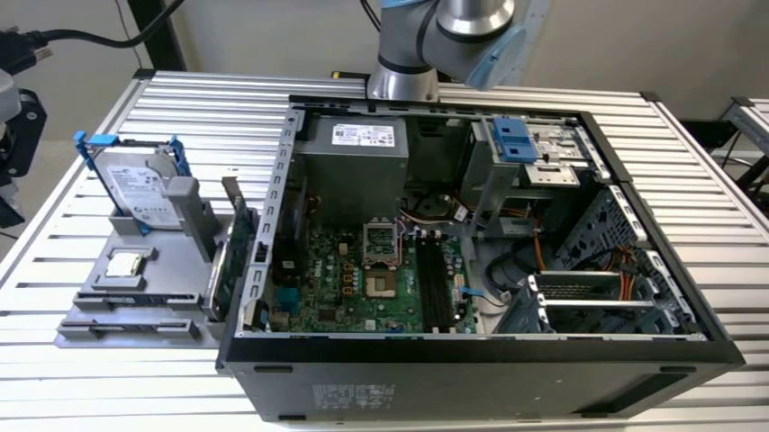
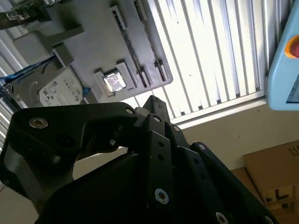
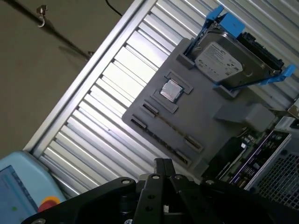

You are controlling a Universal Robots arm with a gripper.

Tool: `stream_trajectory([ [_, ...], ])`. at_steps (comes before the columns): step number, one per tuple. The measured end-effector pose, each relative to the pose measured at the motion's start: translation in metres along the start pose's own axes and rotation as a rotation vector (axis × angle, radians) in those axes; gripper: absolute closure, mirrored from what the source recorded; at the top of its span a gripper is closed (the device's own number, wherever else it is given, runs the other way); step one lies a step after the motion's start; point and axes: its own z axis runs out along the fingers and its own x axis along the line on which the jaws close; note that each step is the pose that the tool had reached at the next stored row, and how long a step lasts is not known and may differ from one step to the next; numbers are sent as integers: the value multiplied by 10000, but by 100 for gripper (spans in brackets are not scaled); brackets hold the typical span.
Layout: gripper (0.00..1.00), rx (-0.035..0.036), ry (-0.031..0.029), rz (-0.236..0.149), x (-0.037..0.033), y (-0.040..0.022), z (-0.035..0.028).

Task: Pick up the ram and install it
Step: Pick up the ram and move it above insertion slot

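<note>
Tool looks closed and empty, hanging well clear of the grey holder that carries the hard drive and a small chip, on the slatted worktop.

One open computer case with one motherboard and one power supply. Ahead of the claw: one grey holder, one hard drive, one processor chip, one green expansion card. Beside the claw: one teach pendant.
</note>
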Motion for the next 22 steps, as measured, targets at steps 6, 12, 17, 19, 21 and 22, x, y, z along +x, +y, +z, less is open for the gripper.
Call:
stream_trajectory([
  [6,100,-6,29,-601,0,0,0],
  [12,100,-12,60,-1208,0,0,0],
  [17,100,-17,83,-1714,0,0,0],
  [19,100,-20,93,-1928,0,0,0],
  [21,100,-22,104,-2164,0,0,0],
  [22,100,-24,111,-2310,0,0,0],
])
